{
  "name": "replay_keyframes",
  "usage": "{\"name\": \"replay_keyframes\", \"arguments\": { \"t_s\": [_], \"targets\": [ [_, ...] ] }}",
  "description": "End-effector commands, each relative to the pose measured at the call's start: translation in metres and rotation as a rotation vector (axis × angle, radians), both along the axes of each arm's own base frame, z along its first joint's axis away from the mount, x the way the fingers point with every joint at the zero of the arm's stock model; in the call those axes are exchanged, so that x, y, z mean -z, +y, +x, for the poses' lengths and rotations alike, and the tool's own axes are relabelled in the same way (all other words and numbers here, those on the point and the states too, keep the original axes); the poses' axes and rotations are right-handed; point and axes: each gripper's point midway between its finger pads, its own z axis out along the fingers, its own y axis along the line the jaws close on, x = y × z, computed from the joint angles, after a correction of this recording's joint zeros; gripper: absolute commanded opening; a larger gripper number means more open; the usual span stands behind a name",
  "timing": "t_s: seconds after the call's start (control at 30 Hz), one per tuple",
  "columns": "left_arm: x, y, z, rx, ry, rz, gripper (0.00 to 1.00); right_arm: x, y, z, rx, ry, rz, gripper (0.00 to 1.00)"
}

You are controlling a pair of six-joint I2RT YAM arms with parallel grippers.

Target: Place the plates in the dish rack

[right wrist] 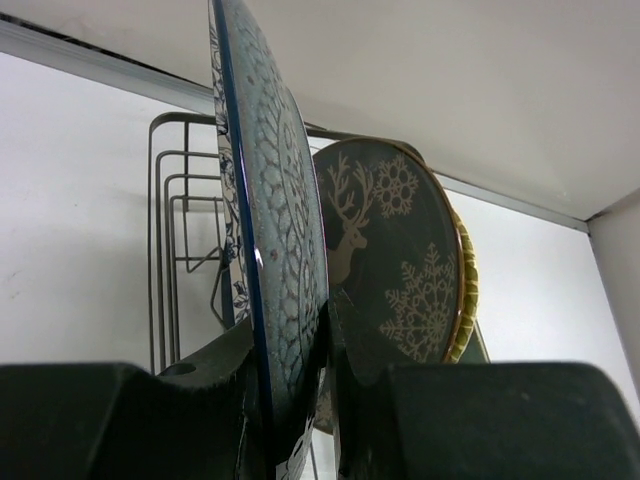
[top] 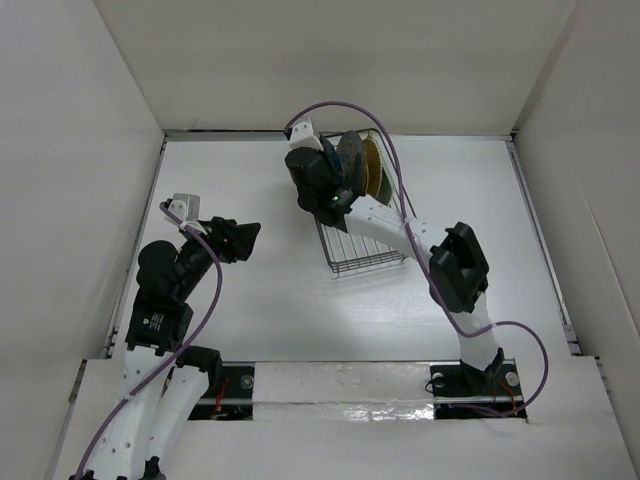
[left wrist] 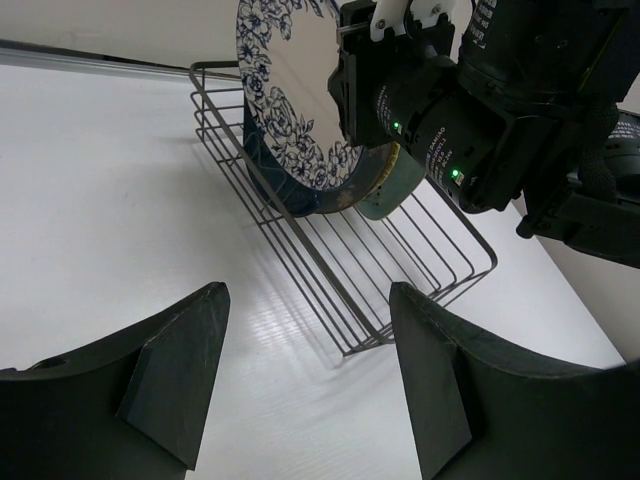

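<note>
The right hand [right wrist: 300, 400] clamps the rim of the blue-floral white round plate [left wrist: 290, 90], upright at the dark wire dish rack [left wrist: 400, 270]. It looks stiff, slick and breakable. The left hand [left wrist: 305, 340] gapes empty.

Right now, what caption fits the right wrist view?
Right gripper clamps a blue-edged plate upright beside a reindeer-and-snowflake plate, wire dish rack behind.

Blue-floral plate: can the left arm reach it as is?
Probably yes. The left gripper is open and faces the blue-floral plate across the table, nothing between. But the right gripper is shut on that same plate, crowding the top rim.
</note>
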Motion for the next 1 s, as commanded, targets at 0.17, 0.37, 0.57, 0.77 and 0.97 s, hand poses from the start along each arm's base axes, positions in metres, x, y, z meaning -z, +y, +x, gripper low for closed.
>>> {"name": "replay_keyframes", "arguments": {
  "t_s": [0.17,0.37,0.57,0.77,0.97],
  "targets": [
    [-0.019,0.002,0.001,-0.011,-0.061,0.002,0.62,-0.019,-0.006,0.009,-0.011,-0.026,0.219,0.00],
    [-0.015,0.002,0.004,-0.017,-0.045,0.007,0.62,0.021,0.007,0.016,-0.082,0.079,0.338,0.00],
    [-0.009,0.005,0.009,-0.039,-0.025,0.018,0.62,0.040,0.014,0.018,-0.143,0.158,0.499,0.04],
    [0.002,0.008,0.017,-0.060,0.019,0.033,0.64,0.032,0.014,0.015,-0.193,0.173,0.609,0.54],
    [0.008,0.012,0.023,-0.090,0.045,0.048,0.74,-0.024,0.006,0.001,-0.249,0.082,0.676,0.80]
  ]
}}
